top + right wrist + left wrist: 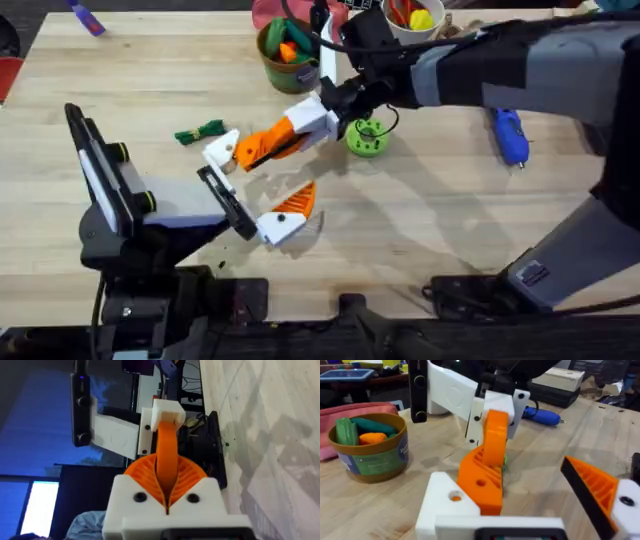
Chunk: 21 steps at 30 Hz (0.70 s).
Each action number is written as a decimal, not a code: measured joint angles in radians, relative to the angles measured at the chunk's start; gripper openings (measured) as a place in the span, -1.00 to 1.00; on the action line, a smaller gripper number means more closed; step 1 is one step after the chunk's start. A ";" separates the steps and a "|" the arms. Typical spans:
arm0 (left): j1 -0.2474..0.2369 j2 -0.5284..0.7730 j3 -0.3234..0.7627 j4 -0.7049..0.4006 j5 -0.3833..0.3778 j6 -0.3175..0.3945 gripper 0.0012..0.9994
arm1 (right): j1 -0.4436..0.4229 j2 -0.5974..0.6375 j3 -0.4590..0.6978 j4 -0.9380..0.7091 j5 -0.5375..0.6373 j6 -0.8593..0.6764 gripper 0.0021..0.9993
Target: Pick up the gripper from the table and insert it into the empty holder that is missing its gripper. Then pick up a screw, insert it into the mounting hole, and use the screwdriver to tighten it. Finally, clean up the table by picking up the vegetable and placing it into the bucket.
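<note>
The right gripper (165,500) — jaws clamped on the gripper (166,457), a light, stiff, ribbed wedge gripped toward its tip — seats it at the holder (222,150) at 9 o'clock; the left gripper (255,195) carries that holder.

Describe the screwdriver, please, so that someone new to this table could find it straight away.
Start at the wooden table and look to the robot's right side, past the green disc. The screwdriver lies flat there beside the grey right arm. It is blue and pen-shaped; the blue-purple marker at the far left corner is much smaller.
</note>
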 joint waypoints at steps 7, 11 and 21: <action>0.000 0.000 0.000 0.000 -0.003 0.000 0.98 | 0.006 0.000 0.005 0.000 0.005 0.000 -0.99; 0.003 0.000 0.000 0.001 -0.010 0.003 0.97 | 0.010 0.000 0.017 -0.003 0.012 0.004 -0.99; 0.010 0.000 0.000 0.004 -0.045 0.005 0.98 | 0.030 0.041 0.063 -0.002 0.011 0.023 -0.99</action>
